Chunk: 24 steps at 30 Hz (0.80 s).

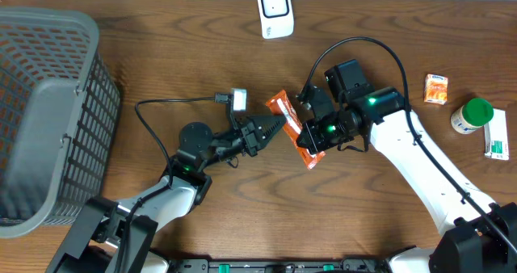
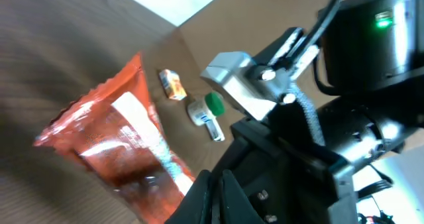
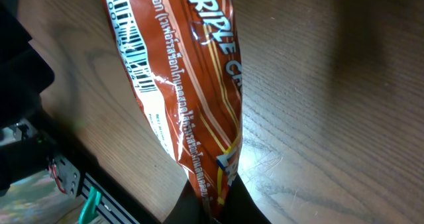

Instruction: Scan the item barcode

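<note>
While the right gripper is clamped near one end of the crinkly orange-red foil snack packet, the packet sits out over the middle of the brown wooden table, between the two arms. From where I look its far end hangs well clear of the wood. The left gripper has its fingers pressed together, with the tips right at the packet's near edge. Whether they nip the film or only touch it I cannot tell. In the right wrist view the black-and-white barcode runs along one long side of the wrapper, on the face turned towards that camera. The white box-shaped scanner stands well apart at the far edge of the table. I judge the packet to be light, soft and glossy: it will flop and twist from a single pinch, the film is likely to slide between hard fingers, and creases or glare could spoil the code. The flat sealed end seam looks like the sensible place to hold it, rather than the printed body that the right gripper pinches now, keeping clear of the barcode strip. A second hold on the opposite seam would pull the printed face flat for the scanner.
</note>
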Motion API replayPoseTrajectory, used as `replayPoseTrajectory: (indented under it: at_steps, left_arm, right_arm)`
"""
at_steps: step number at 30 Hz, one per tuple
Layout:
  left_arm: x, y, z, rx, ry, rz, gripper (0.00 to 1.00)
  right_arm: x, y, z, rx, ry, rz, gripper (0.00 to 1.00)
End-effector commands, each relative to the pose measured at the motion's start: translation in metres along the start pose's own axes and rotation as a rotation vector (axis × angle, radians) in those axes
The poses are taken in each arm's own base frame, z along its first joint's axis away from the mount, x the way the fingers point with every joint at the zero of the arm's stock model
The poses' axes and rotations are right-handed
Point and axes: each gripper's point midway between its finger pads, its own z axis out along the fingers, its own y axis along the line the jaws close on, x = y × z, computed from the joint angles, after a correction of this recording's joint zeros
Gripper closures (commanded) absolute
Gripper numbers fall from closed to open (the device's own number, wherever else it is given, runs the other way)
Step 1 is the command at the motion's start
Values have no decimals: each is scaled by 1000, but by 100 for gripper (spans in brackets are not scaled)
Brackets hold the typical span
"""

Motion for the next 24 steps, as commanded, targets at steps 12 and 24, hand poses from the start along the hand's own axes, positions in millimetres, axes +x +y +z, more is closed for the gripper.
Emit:
replayPoseTrajectory:
  at_steps: [12,24]
  left_arm:
    - [4,26,6,-85,7,-26,93]
    - [-6,2,8,13,-21,-8,92]
  right_arm:
    - [-1,4,-4,-20,-9,9,99]
    - [-1,4,-4,-20,-8,10,99]
